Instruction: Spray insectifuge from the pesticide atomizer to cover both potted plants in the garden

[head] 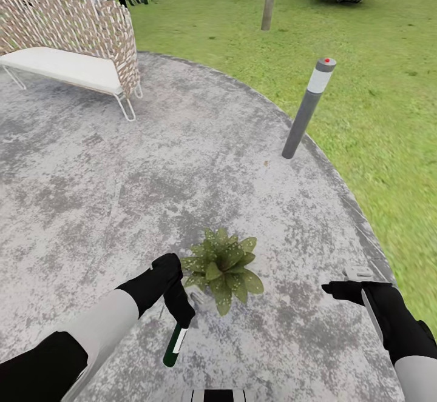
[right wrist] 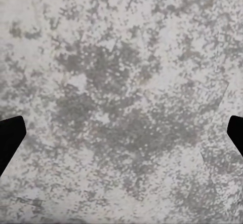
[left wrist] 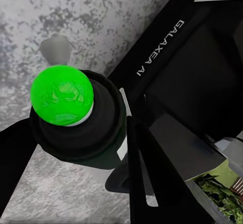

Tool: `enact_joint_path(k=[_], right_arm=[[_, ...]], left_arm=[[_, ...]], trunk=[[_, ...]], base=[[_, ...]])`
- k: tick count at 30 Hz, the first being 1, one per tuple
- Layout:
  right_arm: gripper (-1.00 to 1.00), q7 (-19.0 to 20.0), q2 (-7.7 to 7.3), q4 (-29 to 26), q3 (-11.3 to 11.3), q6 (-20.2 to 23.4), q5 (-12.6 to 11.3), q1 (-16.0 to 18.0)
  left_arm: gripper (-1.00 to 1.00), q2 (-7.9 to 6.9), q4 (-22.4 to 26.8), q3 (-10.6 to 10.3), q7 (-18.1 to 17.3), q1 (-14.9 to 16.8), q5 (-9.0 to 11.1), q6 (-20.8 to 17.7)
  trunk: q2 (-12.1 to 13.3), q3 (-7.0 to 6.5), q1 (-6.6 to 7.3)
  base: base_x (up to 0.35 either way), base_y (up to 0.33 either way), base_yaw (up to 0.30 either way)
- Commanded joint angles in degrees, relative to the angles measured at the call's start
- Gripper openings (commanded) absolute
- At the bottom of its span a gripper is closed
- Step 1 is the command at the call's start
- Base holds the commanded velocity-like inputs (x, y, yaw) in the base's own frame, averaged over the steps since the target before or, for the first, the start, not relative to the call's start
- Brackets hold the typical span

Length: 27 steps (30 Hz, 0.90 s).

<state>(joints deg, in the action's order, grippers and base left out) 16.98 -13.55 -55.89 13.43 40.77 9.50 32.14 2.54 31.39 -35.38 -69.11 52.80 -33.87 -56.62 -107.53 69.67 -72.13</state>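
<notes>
Over on the far left of the head view there's a woven bench (head: 73,44) with a white seat cushion, sitting on the grey mottled patio (head: 91,196). Nothing's on it.

Closer in, the left gripper (head: 181,317) hangs low over the paving, clamped around the dark green spray bottle (head: 174,344). The bottle points down and slightly toward the robot, white label facing the camera. In the left wrist view the bottle (left wrist: 83,120) is seen end-on with a bright green rounded end (looks like a cap, can't say more than that), and the black fingers (left wrist: 139,178) sit tight against its side, so the jaws are definitely gripping it.

Just to the right of that hand is one small plant (head: 223,267), a low rosette of broad pointed leaves with pale speckles, sitting right on the patio. The bottle is near it but not touching, and it isn't over the leaves.

Further right and farther back stands a grey bollard light (head: 308,108) with a red dot on top, at the patio's edge where the lawn (head: 376,87) starts.

The right gripper (head: 340,287) is well right of the plant. In its wrist view the two dark fingertips (right wrist: 10,140) sit at opposite edges over bare paving, so it's spread wide and empty.
</notes>
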Motion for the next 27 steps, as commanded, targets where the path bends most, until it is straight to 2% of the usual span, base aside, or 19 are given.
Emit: enact_joint_path(k=[1,10,21,22,27], right_arm=[[1.0,0.5,0.02,-0.1,0.1,0.2,0.6,0.0],[1.0,0.5,0.02,0.0,0.1,0.2,0.7,0.0],[1.0,0.5,0.14,-0.2,0.1,0.2,0.6,0.0],[1.0,0.5,0.14,-0.2,0.1,0.2,0.6,0.0],[1.0,0.5,0.15,-0.2,0.1,0.2,0.5,0.0]], left_arm=[[-1.0,0.01,0.1,0.0,-0.6,0.0,-0.6,-0.4],[-1.0,-0.05,0.1,0.0,-0.7,0.0,-0.6,-0.4],[-1.0,-0.84,0.1,0.4,-0.6,0.0,-0.6,-0.3],[-1.0,-1.19,0.1,0.4,-0.6,0.0,-0.6,-0.3],[-1.0,-5.05,0.1,0.5,-0.7,0.0,-0.6,-0.3]], trunk=[[0.0,0.04,0.0],[0.0,0.04,0.0],[0.0,0.03,0.0],[0.0,0.01,0.0],[0.0,-0.34,0.0]], base=[[0.0,0.004,0.0],[-0.086,0.233,0.0],[-0.163,0.272,0.0],[-0.213,0.25,0.0],[-0.218,0.244,0.0]])
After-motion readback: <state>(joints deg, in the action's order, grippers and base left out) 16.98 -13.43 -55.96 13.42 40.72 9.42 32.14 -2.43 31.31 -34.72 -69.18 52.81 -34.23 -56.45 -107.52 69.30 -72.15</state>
